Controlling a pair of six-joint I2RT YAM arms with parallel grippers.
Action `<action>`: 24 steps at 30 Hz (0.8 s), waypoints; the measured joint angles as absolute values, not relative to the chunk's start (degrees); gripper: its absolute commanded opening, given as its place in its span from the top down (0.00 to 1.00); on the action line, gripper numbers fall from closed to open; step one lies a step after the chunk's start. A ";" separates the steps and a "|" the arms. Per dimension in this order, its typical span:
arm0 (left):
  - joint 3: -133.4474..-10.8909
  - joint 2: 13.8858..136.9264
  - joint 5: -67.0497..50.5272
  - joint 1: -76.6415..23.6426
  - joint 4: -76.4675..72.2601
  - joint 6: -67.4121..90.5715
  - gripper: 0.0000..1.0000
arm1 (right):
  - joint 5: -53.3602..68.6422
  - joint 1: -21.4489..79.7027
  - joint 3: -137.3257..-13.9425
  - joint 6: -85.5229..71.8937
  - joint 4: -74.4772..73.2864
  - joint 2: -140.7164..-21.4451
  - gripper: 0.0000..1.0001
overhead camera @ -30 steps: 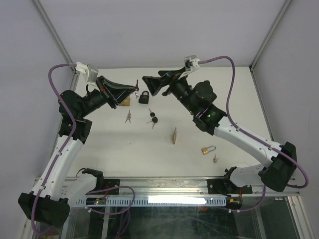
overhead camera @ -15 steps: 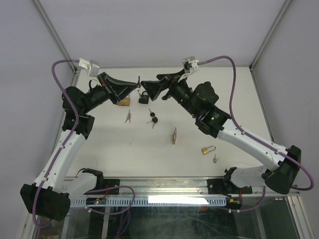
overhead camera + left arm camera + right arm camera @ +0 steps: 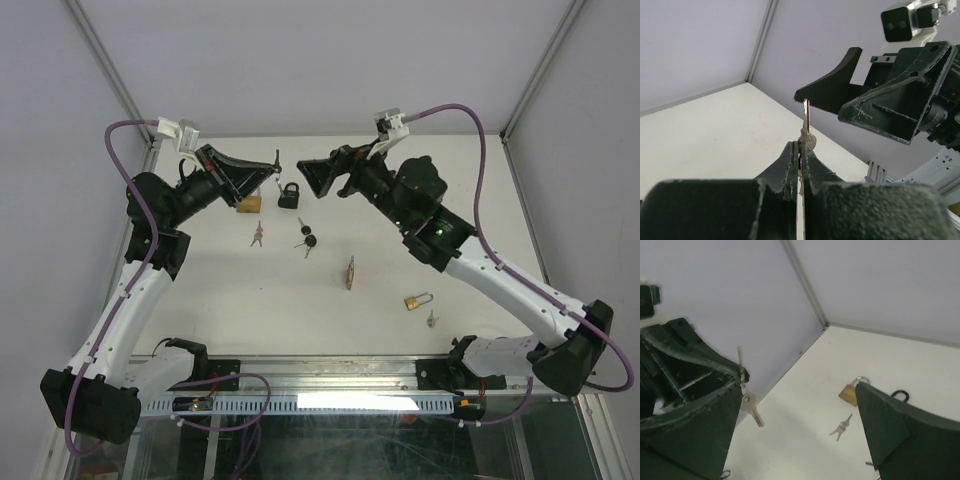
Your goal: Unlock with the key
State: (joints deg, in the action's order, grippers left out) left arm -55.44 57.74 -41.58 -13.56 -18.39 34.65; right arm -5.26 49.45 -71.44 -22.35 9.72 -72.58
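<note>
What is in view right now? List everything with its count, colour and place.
black padlock: one, black, far middle of table
brass padlocks: three, brass; far left, centre, near right
silver key bunch: one, silver, left of centre
black-headed keys: one bunch, centre
small key: one, pale, near right
held key: one, silver, blade pointing up
table: one, white
left gripper: shut on held key
right gripper: open, empty

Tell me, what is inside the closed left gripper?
A silver key: the left gripper pinches its head, and the blade sticks out free. A second key hangs below it. The part of the head between the jaws is covered.
</note>
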 measured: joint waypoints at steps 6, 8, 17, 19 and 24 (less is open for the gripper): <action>-55.42 57.74 -33.71 -13.56 -11.40 33.98 1.00 | 15.88 38.76 -74.74 -17.26 -6.48 -66.30 1.00; -55.35 57.84 -30.24 -13.52 -7.88 33.45 1.00 | 17.54 31.57 -78.63 -17.52 -12.38 -65.54 0.51; -50.76 60.86 -22.20 -8.93 4.12 29.67 1.00 | 23.57 5.72 -77.93 -22.63 -23.77 -65.49 0.00; -50.39 60.62 -22.57 -8.95 4.84 28.71 1.00 | 27.49 5.85 -75.85 -23.03 -23.79 -65.45 0.02; -50.41 59.00 -26.65 -10.66 2.31 27.44 1.00 | 40.21 8.78 -70.28 -27.59 -15.11 -64.34 0.12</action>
State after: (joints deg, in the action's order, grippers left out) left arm -50.41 59.00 -26.65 -10.66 2.31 27.44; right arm 40.21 8.78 -70.28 -27.59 -15.11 -64.34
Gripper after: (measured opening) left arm 0.011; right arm 0.941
